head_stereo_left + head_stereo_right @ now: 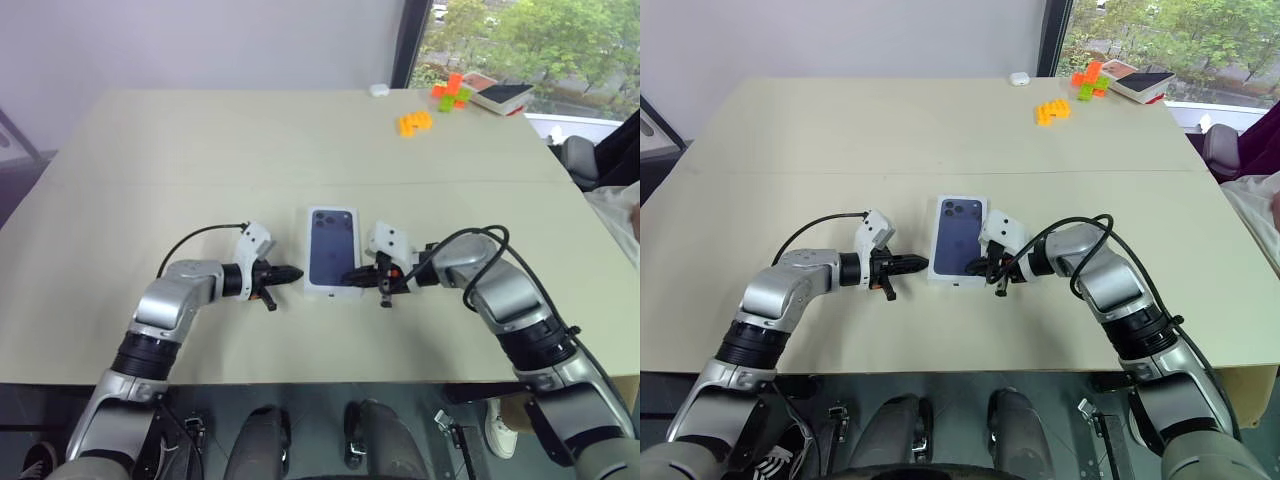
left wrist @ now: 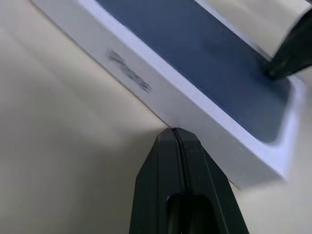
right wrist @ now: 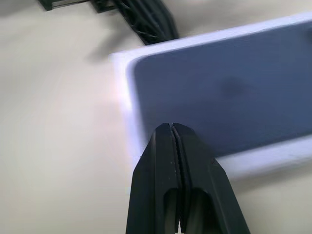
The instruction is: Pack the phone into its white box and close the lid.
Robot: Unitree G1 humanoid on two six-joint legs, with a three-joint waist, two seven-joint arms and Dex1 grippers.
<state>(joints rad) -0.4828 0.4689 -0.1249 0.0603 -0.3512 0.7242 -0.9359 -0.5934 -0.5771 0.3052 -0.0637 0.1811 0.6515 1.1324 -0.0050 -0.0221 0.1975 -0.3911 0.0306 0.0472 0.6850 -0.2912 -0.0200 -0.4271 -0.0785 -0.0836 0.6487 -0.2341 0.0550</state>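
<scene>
Centre of frame: lid (image 1: 332,252) sitting on the white box. Left end effector (image 1: 284,273) and right end effector (image 1: 358,279), both closed and empty, flanking it; any sideways nudge risks skewing it.

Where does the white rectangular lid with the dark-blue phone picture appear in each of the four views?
Left eye view: the white rectangular lid with the dark-blue phone picture lies at the centre, between both arms.
Right eye view: the lid is just left of centre.
Left wrist view: it crosses the upper right.
Right wrist view: it spans the right half.
Shared landmark: the beige table beneath it.
</scene>
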